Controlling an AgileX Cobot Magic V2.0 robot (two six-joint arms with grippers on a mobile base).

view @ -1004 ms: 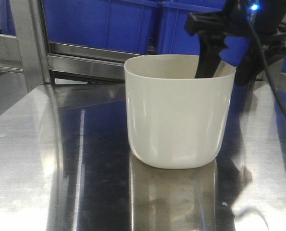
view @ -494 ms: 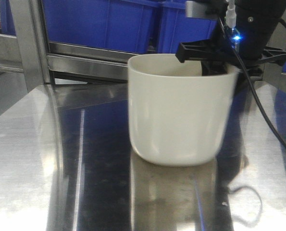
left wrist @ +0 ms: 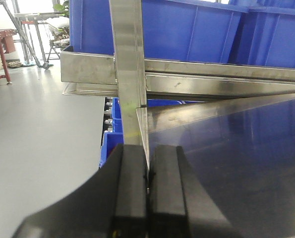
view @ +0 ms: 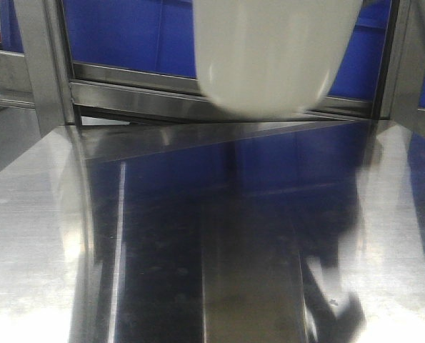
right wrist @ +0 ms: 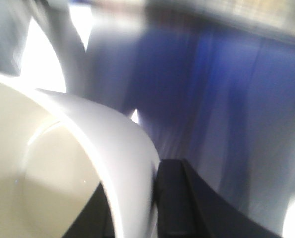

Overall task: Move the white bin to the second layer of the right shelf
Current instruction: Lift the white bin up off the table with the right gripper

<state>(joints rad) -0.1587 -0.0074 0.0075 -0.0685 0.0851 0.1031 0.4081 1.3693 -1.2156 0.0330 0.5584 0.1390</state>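
Starting at my far left, the left wrist camera shows grey floor (left wrist: 38, 139) beside the rack. The left gripper (left wrist: 147, 158) sits low in that view. Its two black fingers are pressed together with only a hairline seam between them, and they hold nothing. Just past its tips stands a steel upright (left wrist: 130, 74), at the corner of the steel tabletop (left wrist: 236, 163). A steel rail (left wrist: 211, 74) runs rightward from that post, and blue crates (left wrist: 187, 29) sit above it.

In the middle of the front camera I see the white bin (view: 269, 57) high in the frame. It is motion-blurred and its mouth is cut off by the top edge. Its rounded base hangs clear of the tabletop, in front of the rail and the crates. A second upright (view: 412, 57) stands further right.

On my right, the wrist camera is badly smeared, but the grip is readable. The right gripper (right wrist: 135, 198) is clamped on the bin's wall near the rim. One black finger is against the outside and a dark one is inside the tub, with the cream wall pinched between them. I can see down into the bin's pale interior on the left of that view. Beyond the rim there is only blurred blue and grey that I cannot resolve.
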